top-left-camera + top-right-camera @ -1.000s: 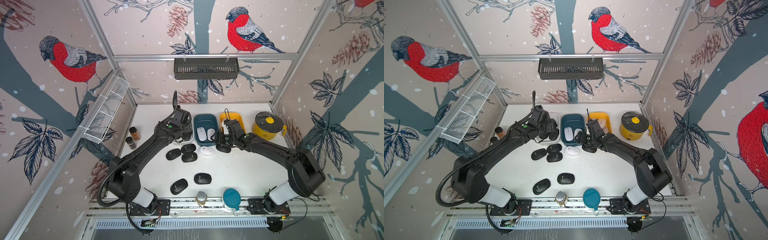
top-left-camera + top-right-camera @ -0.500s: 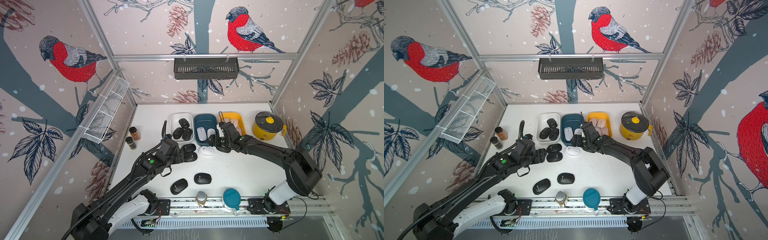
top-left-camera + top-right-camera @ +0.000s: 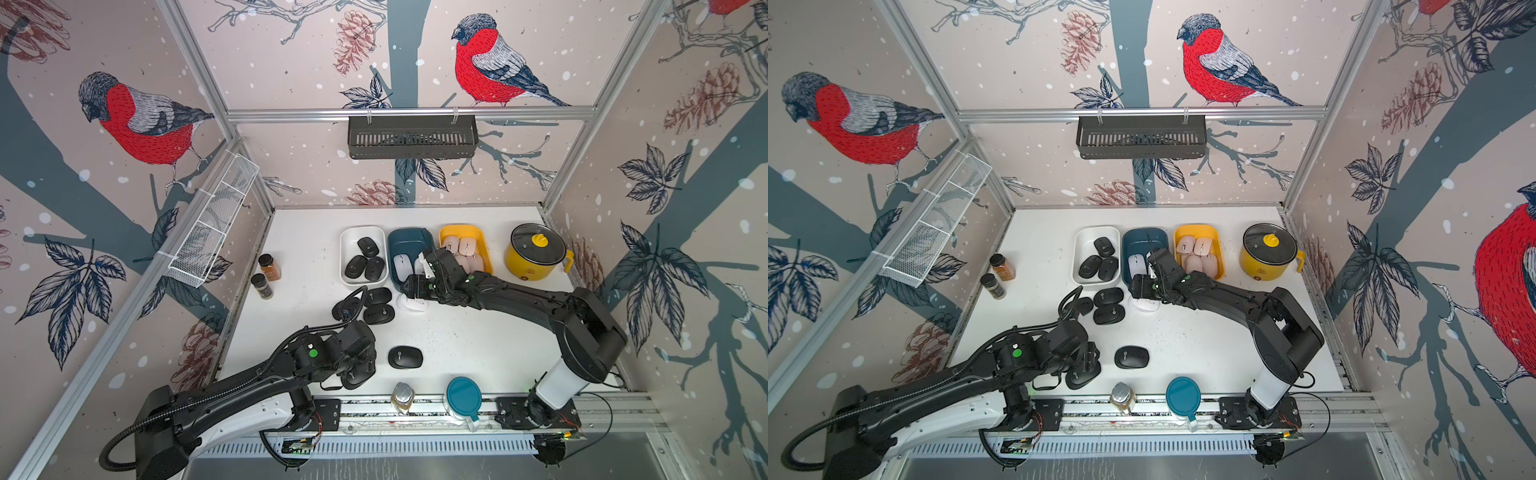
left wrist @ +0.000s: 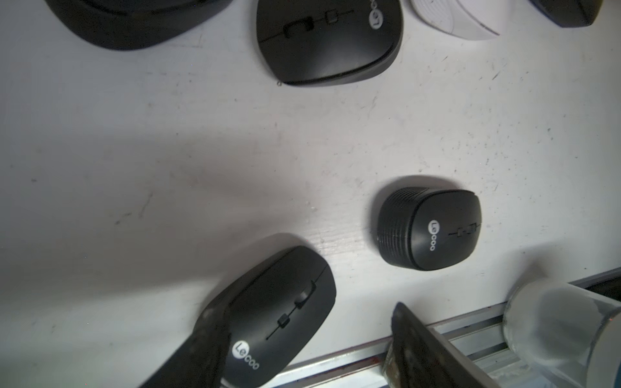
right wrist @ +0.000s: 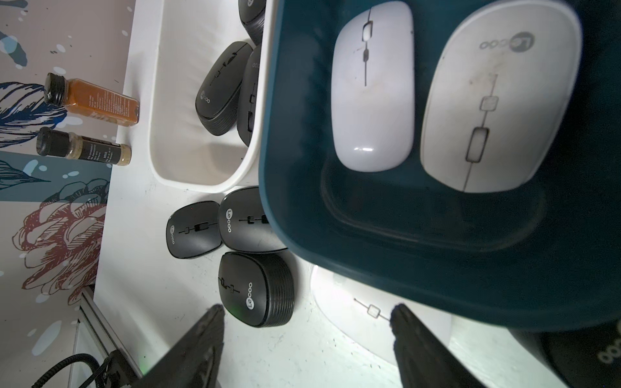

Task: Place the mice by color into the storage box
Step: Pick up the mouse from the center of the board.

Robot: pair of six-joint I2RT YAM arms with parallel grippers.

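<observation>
Black mouse (image 4: 279,319) lies lower centre, long axis diagonal, between open left jaws; right jaws open above white mouse (image 5: 363,322).

Cannot see the far edge of the white mouse (image 3: 414,306) in both top views, covered by the right gripper (image 3: 409,290). Only glimpse the black mouse (image 3: 358,381) under the left gripper (image 3: 365,366), cut off at the left wrist view's edge beside a blurred jar (image 4: 564,332).

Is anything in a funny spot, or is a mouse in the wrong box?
The boxed mice are sorted right. One spice jar and a teal lid sit oddly on the front rail, at the table's edge.
</observation>
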